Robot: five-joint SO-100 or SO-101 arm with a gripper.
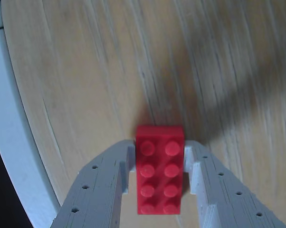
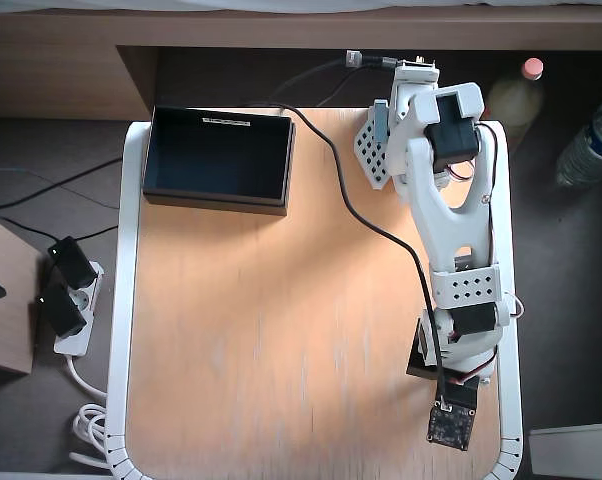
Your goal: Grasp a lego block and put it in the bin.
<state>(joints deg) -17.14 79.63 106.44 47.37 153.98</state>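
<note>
In the wrist view the lego block [image 1: 159, 171], a bright red brick with two rows of studs, sits lengthwise between my two grey fingers. The gripper [image 1: 159, 148] is shut on it, each finger pressing a long side, above the blurred wooden table [image 1: 109, 71]. In the overhead view the arm [image 2: 451, 210] stretches along the table's right side. Its wrist camera board [image 2: 452, 425] near the front right corner hides the gripper and the block. The bin [image 2: 219, 160], a shallow black open box with a white label strip, stands at the table's back left, far from the gripper.
The table has a white rim [image 1: 19, 156], close on the left in the wrist view. A black cable [image 2: 371, 225] runs across the table to the arm. Off the table are a power strip [image 2: 66, 300] on the left and two bottles [image 2: 516, 95] at the back right.
</note>
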